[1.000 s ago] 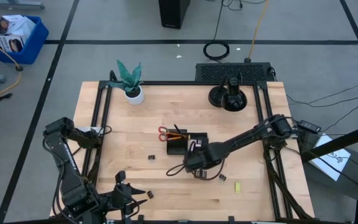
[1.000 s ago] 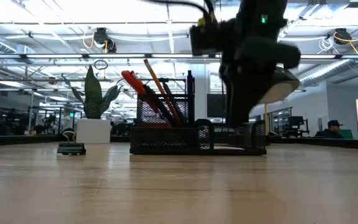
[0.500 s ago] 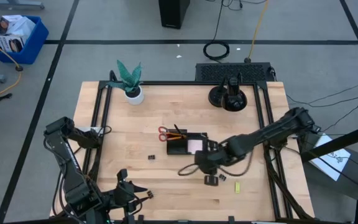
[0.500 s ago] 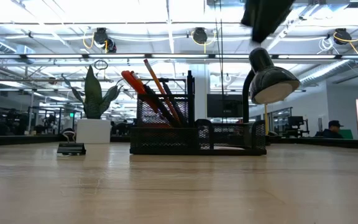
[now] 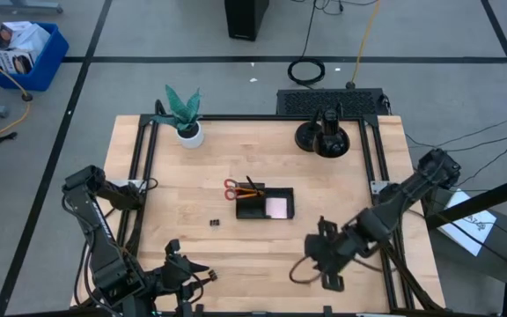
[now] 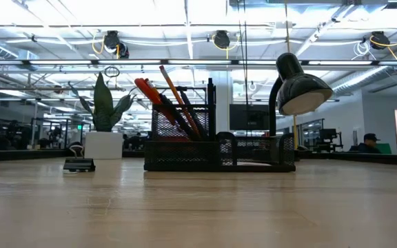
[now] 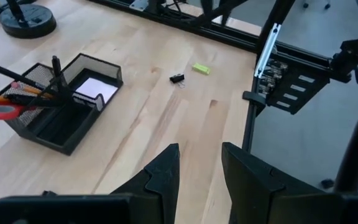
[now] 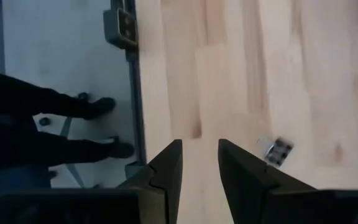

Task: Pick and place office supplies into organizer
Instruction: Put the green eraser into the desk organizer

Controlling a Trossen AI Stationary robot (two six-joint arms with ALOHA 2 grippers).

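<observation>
Clip (image 8: 281, 151) lies on the surface (image 8: 241, 56) just beside the right jaws (image 8: 199, 163), outside their narrow, empty gap; left jaws (image 7: 200, 168) likewise part-open, empty.

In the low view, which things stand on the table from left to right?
Binder clip → potted plant → organizer with scissors and pencils → desk lamp.

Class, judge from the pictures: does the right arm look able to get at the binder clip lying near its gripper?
Probably yes. The right gripper hovers open above bare wood near the table's front edge, and the binder clip lies loose just ahead of its fingers, with nothing between them.
</observation>
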